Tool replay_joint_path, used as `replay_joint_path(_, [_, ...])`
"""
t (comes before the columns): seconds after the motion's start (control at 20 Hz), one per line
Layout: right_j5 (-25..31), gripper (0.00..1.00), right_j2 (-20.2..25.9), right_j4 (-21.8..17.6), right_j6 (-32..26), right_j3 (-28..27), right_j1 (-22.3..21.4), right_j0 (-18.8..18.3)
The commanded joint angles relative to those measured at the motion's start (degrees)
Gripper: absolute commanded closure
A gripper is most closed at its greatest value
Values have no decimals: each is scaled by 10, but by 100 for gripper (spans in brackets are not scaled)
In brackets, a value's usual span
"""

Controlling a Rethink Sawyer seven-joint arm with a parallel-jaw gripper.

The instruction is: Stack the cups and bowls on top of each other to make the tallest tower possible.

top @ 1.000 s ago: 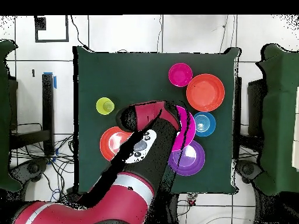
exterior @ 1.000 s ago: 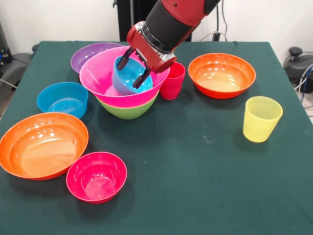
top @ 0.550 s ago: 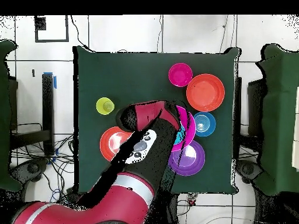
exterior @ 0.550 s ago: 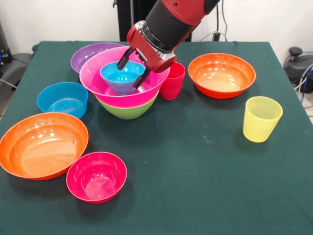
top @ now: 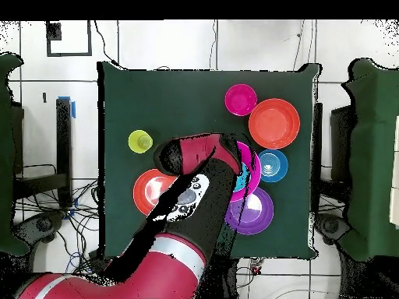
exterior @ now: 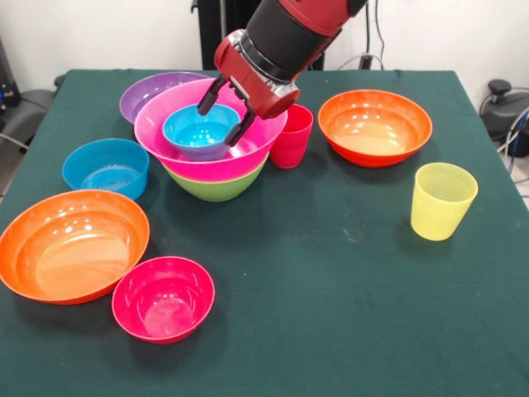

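The tower is a large pink bowl (exterior: 165, 153) nested in a green bowl (exterior: 219, 188). A small blue bowl (exterior: 192, 132) sits upright inside the pink one. My gripper (exterior: 217, 126) hangs just over the blue bowl's far right rim, open, with its fingers apart and nothing gripped between them. The red cup (exterior: 291, 139) stands right beside the tower, partly behind my wrist. Alone at the right stands the yellow cup (exterior: 442, 201). In the overhead view my arm covers the gripper and most of the pink bowl (top: 254, 173).
A purple bowl (exterior: 145, 91) sits behind the tower and a second small blue bowl (exterior: 106, 168) to its left. Wide orange bowls stand at front left (exterior: 70, 244) and back right (exterior: 374, 126). A small red-pink bowl (exterior: 163, 298) is near the front edge.
The small blue bowl was tilted between my fingers; it has dropped and settled upright in the pink bowl. My gripper has lifted slightly.
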Motion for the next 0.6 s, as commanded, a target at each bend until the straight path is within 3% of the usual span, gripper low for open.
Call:
replay_joint_path(0.05, [-1, 0, 68, -31, -55, -7, 1, -11])
replay_joint_path(0.6, [-19, 0, 125, -9, -80, -2, -61, -46])
